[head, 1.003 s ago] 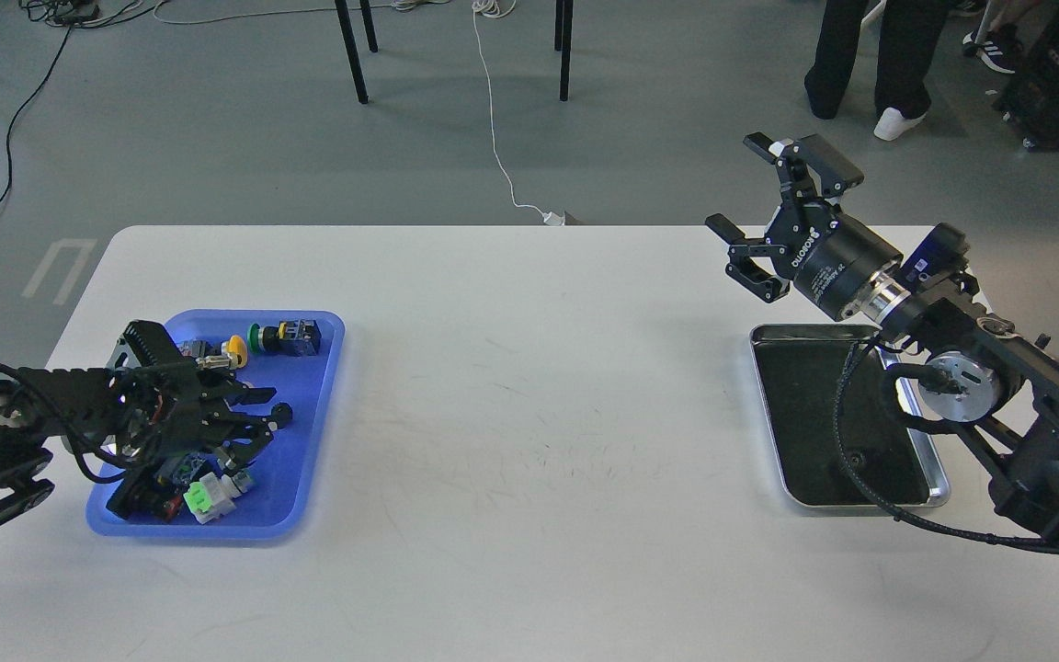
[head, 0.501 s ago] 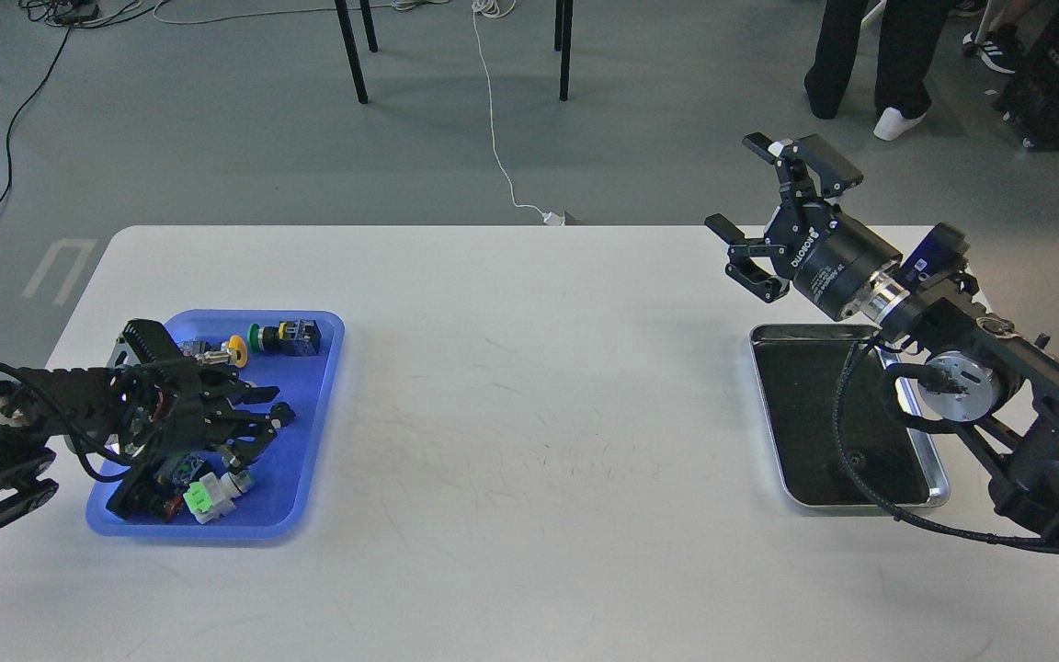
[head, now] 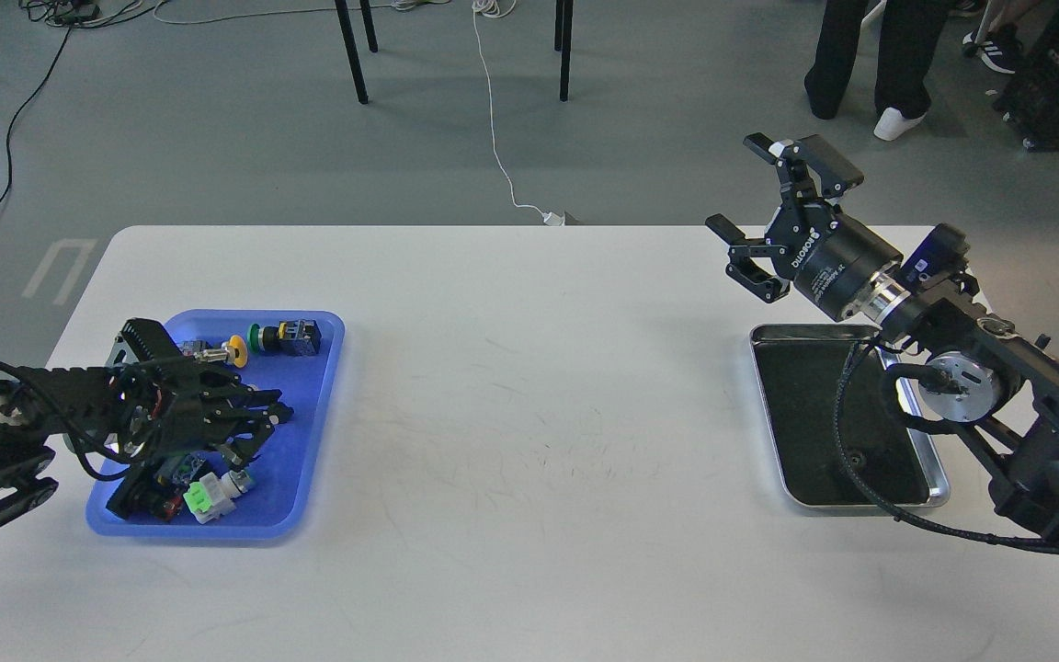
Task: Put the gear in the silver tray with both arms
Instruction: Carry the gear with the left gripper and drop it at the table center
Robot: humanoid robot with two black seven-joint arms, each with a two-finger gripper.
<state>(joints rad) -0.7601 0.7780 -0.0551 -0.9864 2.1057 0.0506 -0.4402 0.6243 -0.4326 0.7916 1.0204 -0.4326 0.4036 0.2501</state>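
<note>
The silver tray lies at the right of the white table, its dark bottom partly covered by my right arm. My right gripper is held up above the table's far edge, beyond the tray, with its fingers wide apart and empty. My left gripper reaches low into the blue tray among the parts. Its dark fingers are close together, and I cannot tell if they hold anything. I cannot pick out a gear among the parts.
The blue tray holds several small parts: a yellow and green button, a black block and a green-white connector. Chair legs, a white cable and a standing person are beyond the table.
My left gripper's fingers have drawn closer together over the parts in the blue tray. The right arm has not moved.
</note>
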